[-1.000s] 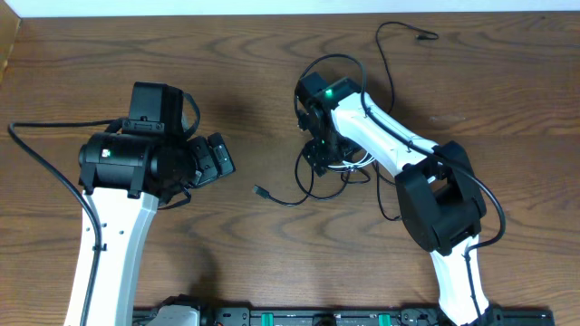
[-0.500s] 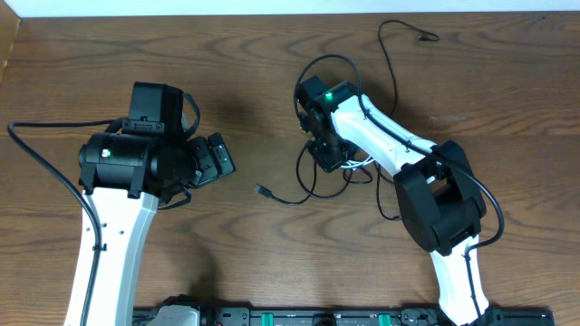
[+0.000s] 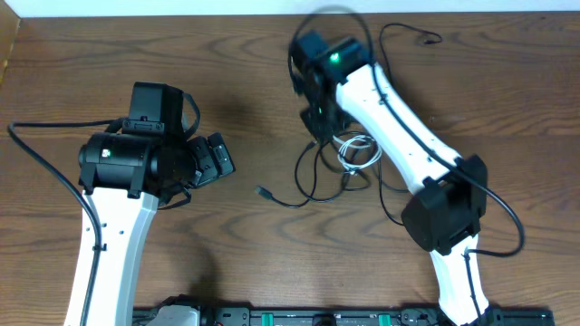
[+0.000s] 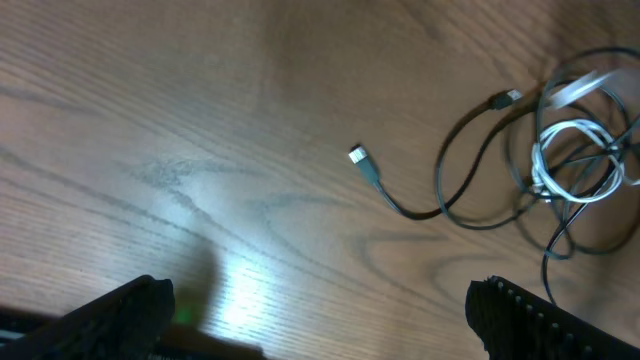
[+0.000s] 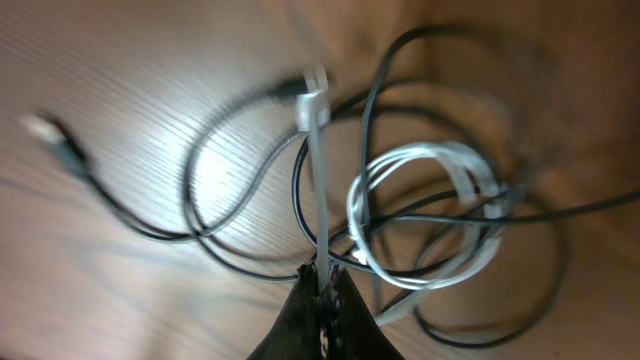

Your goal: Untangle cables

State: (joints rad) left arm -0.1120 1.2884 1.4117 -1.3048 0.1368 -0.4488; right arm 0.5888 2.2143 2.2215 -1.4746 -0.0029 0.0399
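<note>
The right arm [image 3: 399, 136] has stretched out. A second ago its wrist sat over the middle of the tangle, and now it reaches farther toward the far edge of the surface [image 3: 236, 72]. The right claw [image 3: 315, 122] has snapped together since then. Its tips are pinched on a strand of the white cable [image 3: 360, 150], and the wrist view shows that strand running straight away from the tips. With the arm moved off, the white coil now shows from above just beside the arm. Earlier the claw covered it.

The left arm [image 3: 113, 226] has not budged. The left claw [image 3: 217, 156] stands wide apart, well off to the left of the pile, with nothing between its fingers.

The black cables [image 3: 304, 177] loop through and around the white coil near the middle of the surface, right of centre. One free black plug [image 3: 261, 191] lies left of the knot, where it was before.

The count is two arms, two claws and one white cable. At least three loose black ends can be counted, that plug, another plug by the right claw and an end [image 3: 426, 38] up by the far edge. How many black cords make up the knot cannot be told, because the loops cross too closely.
</note>
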